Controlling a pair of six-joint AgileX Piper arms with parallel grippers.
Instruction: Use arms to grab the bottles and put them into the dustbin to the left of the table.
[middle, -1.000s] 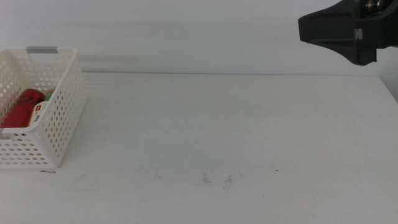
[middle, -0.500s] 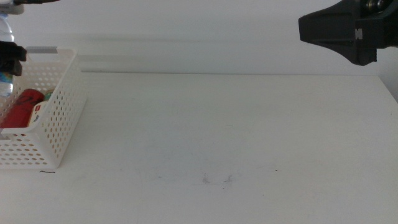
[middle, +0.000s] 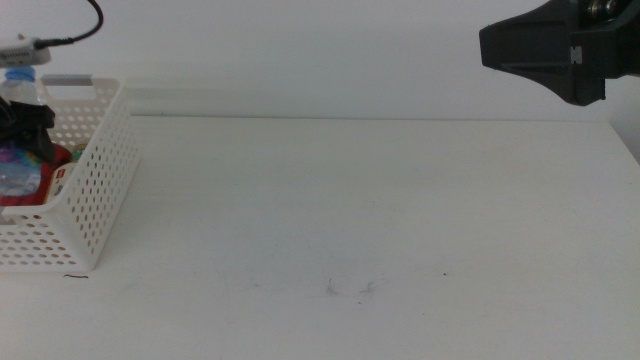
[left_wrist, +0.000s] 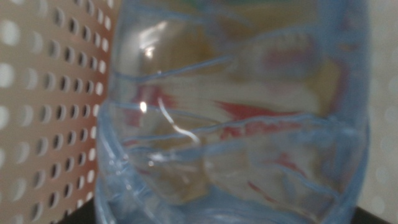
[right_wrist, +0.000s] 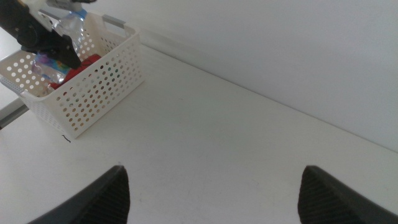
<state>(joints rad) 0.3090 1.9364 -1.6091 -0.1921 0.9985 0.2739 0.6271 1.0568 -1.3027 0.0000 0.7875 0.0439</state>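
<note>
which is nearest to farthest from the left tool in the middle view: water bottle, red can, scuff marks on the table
1. Water bottle, gripped by the left tool over the basket.
2. Red can, just below, inside the basket.
3. Scuff marks, mid-table, toward the near edge.

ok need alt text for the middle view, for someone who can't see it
At far left, the left gripper lowers a clear water bottle into a white lattice dustbin that already holds a red can. The white table stretches right, where the right gripper hangs at upper right.
</note>
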